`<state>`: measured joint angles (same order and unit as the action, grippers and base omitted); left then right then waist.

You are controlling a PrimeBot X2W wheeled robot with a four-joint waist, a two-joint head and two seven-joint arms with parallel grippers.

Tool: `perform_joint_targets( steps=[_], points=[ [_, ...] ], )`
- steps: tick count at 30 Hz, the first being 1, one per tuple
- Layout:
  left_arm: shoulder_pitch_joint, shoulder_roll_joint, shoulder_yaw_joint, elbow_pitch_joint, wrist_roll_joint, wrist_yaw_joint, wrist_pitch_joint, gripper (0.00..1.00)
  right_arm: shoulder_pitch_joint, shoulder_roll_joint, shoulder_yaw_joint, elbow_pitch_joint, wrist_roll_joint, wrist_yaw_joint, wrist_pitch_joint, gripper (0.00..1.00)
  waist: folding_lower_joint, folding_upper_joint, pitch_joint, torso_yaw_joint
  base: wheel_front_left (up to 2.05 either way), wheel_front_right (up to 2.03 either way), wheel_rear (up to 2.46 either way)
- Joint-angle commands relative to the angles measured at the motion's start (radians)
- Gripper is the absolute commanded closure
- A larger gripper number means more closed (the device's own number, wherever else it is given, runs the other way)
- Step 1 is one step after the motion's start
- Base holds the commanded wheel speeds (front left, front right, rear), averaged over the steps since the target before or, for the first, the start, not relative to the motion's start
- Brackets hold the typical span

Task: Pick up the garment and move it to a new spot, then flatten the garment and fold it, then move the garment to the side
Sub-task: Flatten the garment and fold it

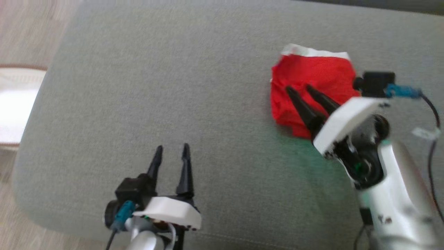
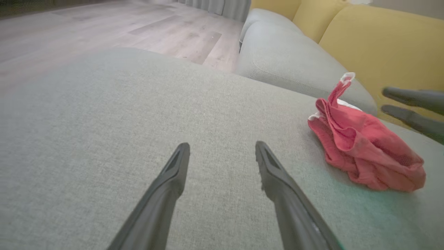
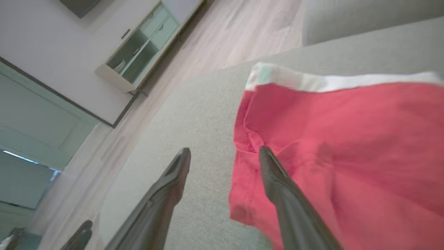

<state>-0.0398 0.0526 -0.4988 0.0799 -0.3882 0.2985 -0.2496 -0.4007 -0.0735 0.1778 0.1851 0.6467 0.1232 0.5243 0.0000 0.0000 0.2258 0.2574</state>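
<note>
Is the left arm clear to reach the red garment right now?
Probably yes: bare grey cushion lies between the left gripper and the garment. The right gripper, fingers open, hangs over it and may crowd the approach.

A crumpled red garment point(image 1: 312, 80), white along its far edge, lies on a broad grey upholstered cushion point(image 1: 173, 86), at about two o'clock on its top. The cushion's rounded edge meets pale wood floor point(image 1: 27, 31) toward ten o'clock.
</note>
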Motion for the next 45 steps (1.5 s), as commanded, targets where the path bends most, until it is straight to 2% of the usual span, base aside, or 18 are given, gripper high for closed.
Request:
perform_joint_targets(
  steps=[1,9,21,27,38,39,40,41,45],
  points=[
    [0.016,-0.002,0.052,-0.023,0.018,-0.007,-0.012,0.0,0.027,-0.023,0.011,-0.076,-0.063,0.008,-0.055,0.0,0.0,0.0,-0.035,-0.032,0.0,0.0,0.0],
    [0.091,-0.002,0.138,-0.02,0.058,-0.041,-0.012,0.0,0.233,-0.114,-0.075,-0.155,-0.263,0.008,-0.276,0.0,0.0,0.0,-0.119,-0.094,0.0,0.0,0.0],
    [0.171,-0.002,0.227,-0.048,0.104,-0.084,-0.012,0.0,0.429,-0.077,-0.238,-0.132,-0.425,0.008,-0.5,0.0,0.0,0.0,-0.2,-0.136,0.0,0.0,0.0],
    [0.208,-0.002,0.253,-0.06,0.123,-0.091,-0.012,0.0,0.474,-0.058,-0.262,-0.1,-0.457,0.008,-0.552,0.0,0.0,0.0,-0.228,-0.134,0.0,0.0,0.0],
    [0.222,-0.002,0.265,-0.07,0.141,-0.102,-0.012,0.0,0.456,-0.052,-0.251,-0.091,-0.456,0.008,-0.566,0.0,0.0,0.0,-0.226,-0.119,0.0,0.0,0.0],
    [0.217,-0.002,0.264,-0.072,0.142,-0.102,-0.012,0.0,0.443,-0.057,-0.245,-0.091,-0.449,0.008,-0.558,0.49,0.0,0.0,-0.217,-0.117,0.0,0.0,0.0],
    [0.211,-0.002,0.264,-0.075,0.143,-0.102,-0.012,0.0,0.425,-0.065,-0.235,-0.092,-0.44,0.008,-0.549,0.89,0.0,0.0,-0.206,-0.114,0.0,0.0,0.0],
    [0.203,-0.002,0.263,-0.077,0.145,-0.104,-0.012,0.0,0.4,-0.075,-0.224,-0.091,-0.431,0.008,-0.539,1.0,0.0,0.0,-0.192,-0.111,0.0,0.0,0.0],
    [0.153,-0.002,0.244,-0.078,0.153,-0.11,-0.012,0.0,0.256,-0.142,-0.156,-0.054,-0.406,0.008,-0.492,1.0,0.0,0.0,-0.118,-0.087,0.0,0.0,0.0]
  ],
)
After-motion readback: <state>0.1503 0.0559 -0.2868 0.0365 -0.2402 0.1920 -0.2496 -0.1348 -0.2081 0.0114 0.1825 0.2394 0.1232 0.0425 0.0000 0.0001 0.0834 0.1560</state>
